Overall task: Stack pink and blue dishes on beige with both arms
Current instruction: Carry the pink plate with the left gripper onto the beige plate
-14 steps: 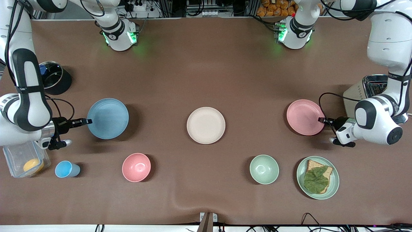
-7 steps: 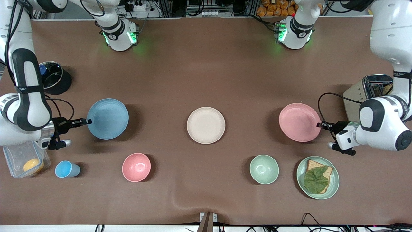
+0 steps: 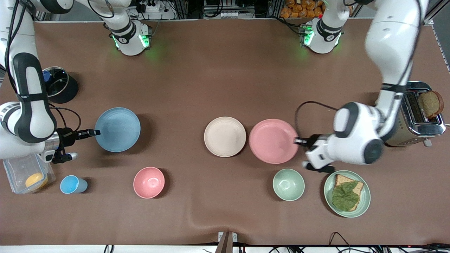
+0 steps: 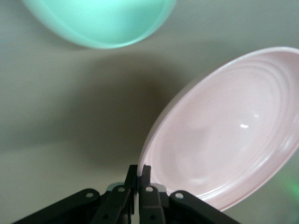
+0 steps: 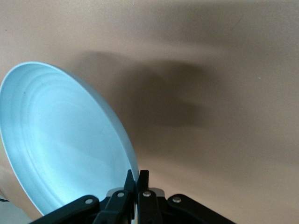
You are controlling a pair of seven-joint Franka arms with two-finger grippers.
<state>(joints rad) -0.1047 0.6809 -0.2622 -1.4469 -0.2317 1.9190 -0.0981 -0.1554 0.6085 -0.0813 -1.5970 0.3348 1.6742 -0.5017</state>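
You're looking at a robotics lab made up as a kitchen — two arm bases bolted along one edge of a brown-covered table, with cables and power strips just past that edge. On the table sit kitchen props — a toaster, bowls and a sandwich plate.

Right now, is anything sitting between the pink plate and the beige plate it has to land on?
Nothing visible. The pink plate, pinched at its rim by the left gripper, is lifted just beside the beige plate, with only bare table between them. The green bowl sits nearer the front camera, off that path.
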